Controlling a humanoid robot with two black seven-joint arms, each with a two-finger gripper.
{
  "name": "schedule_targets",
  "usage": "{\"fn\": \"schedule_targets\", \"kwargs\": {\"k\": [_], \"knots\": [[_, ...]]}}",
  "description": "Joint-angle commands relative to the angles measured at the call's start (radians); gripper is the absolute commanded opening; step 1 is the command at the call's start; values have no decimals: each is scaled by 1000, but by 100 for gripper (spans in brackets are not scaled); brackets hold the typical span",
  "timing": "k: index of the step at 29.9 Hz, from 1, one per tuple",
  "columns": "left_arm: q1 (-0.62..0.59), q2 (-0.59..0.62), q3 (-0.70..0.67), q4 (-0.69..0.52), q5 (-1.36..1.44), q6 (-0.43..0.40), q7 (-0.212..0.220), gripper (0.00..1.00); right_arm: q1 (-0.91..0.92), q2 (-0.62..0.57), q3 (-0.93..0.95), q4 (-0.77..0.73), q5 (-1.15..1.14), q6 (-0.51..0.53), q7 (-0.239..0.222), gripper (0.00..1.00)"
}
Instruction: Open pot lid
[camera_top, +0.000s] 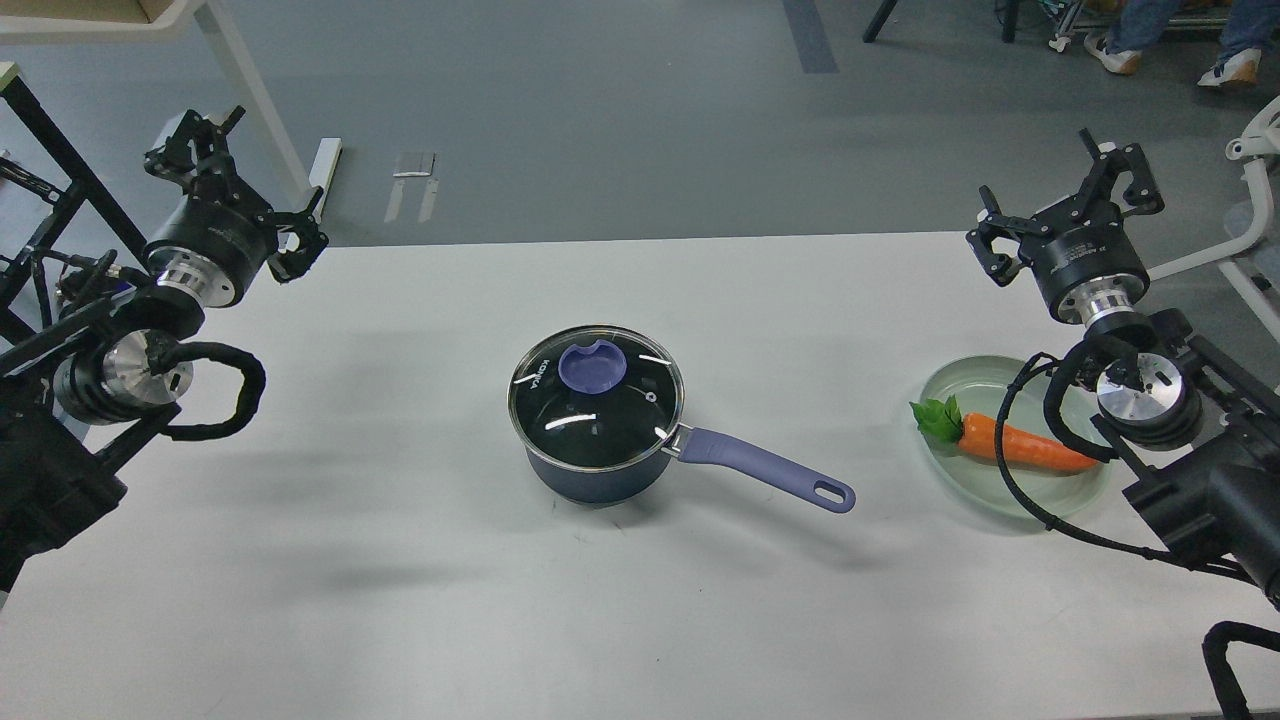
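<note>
A small dark-blue pot (590, 475) stands in the middle of the white table (400, 560), its long lavender handle (765, 468) pointing right and toward me. The clear glass lid (597, 410) with a steel rim sits flat on the pot, its lavender knob (592, 365) toward the far side. My left gripper (245, 185) hovers at the table's far left corner, fingers spread and empty. Over at the far right edge, my right gripper (1070, 205) is open too, holding nothing. Both are well away from the pot.
A pale green plate (985, 490) with an orange toy carrot (1020, 445) lies at the right, partly under my right arm and its cable. A white table leg and a black frame stand behind the left gripper. Feet of a person show at the top right.
</note>
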Motion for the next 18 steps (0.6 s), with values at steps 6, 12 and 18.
{"fn": "schedule_targets", "kwargs": {"k": [6, 12, 18], "knots": [[2, 4, 7, 0, 0, -2, 2, 100, 3, -7, -11, 4, -1, 0, -1, 100], [3, 12, 13, 2, 2, 4, 5, 100, 18, -90, -65, 78, -18, -5, -1, 100], [2, 35, 16, 2, 8, -8, 8, 100, 150, -272, -279, 200, -199, -32, -1, 100]]}}
